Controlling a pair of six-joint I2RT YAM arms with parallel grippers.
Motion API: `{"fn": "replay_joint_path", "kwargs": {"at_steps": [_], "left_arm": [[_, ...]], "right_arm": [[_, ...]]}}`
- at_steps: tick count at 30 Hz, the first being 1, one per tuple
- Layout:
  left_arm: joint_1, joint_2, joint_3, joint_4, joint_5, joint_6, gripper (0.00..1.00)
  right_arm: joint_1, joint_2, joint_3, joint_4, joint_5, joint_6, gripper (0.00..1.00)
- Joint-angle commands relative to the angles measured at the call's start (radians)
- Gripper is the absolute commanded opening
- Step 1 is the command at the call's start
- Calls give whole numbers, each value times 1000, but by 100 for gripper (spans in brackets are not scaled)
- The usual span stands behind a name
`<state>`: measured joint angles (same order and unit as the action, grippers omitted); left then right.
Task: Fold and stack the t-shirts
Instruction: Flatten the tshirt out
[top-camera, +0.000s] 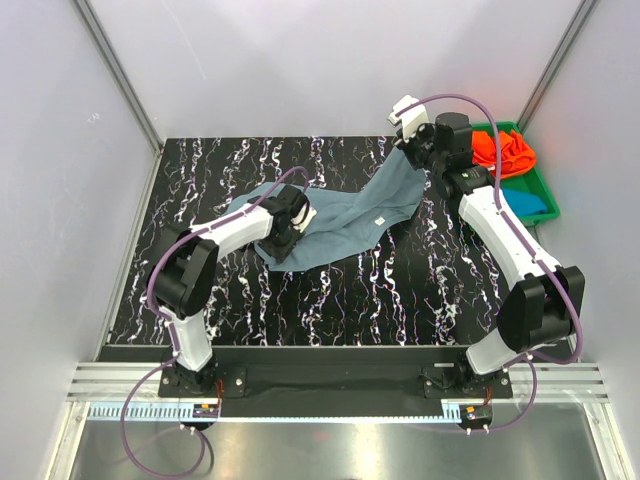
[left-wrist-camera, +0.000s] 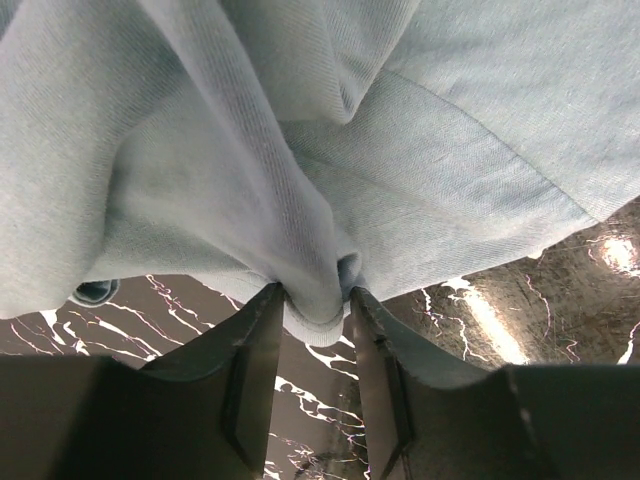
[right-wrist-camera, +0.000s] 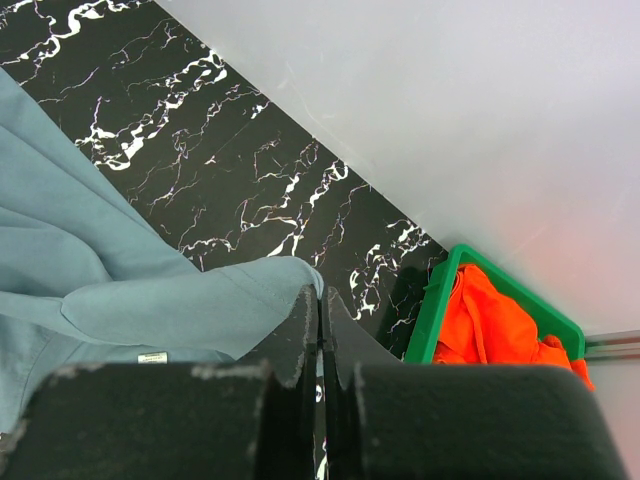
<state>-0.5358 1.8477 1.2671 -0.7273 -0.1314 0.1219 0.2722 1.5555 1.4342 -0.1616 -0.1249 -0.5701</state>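
The grey-blue t-shirt (top-camera: 340, 225) lies stretched across the black marbled table (top-camera: 400, 290), out to the left of the green tray (top-camera: 545, 190) and apart from it. Its end nearest the tray is lifted off the table, where the right gripper (top-camera: 404, 148) clenches an edge of the cloth. In the right wrist view the 2 fingers are pressed together with the hem pinched at their tips.

The end farthest from the tray is not yet held by the left gripper (top-camera: 298, 222), whose 2 fingers stand part open around a thick bunched fold of the same t-shirt. The left wrist view shows cloth lying between them and spreading out beyond them.

Between the 2 grippers the t-shirt runs as a creased band, partly resting on the table. Its small white neck label (top-camera: 380, 222) faces up on the half nearer the tray.

Inside the tray, the orange t-shirt (top-camera: 503, 150) sits crumpled at the far end. The teal-blue t-shirt (top-camera: 527, 203) lies at the near end, just beside it.
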Motion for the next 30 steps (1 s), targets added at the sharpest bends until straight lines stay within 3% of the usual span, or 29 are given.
{"fn": "replay_joint_path", "kwargs": {"at_steps": [1, 9, 18, 30], "left_arm": [[-3, -54, 0, 2, 4, -5, 38], [-4, -97, -22, -6, -7, -1, 44], [-4, -68, -14, 6, -8, -2, 44], [10, -1, 29, 3, 7, -1, 30]], "right_arm": [[1, -17, 15, 48, -15, 9, 0], [1, -9, 8, 56, -15, 18, 0], [2, 0, 22, 56, -18, 16, 0], [2, -9, 11, 60, -13, 15, 0]]}}
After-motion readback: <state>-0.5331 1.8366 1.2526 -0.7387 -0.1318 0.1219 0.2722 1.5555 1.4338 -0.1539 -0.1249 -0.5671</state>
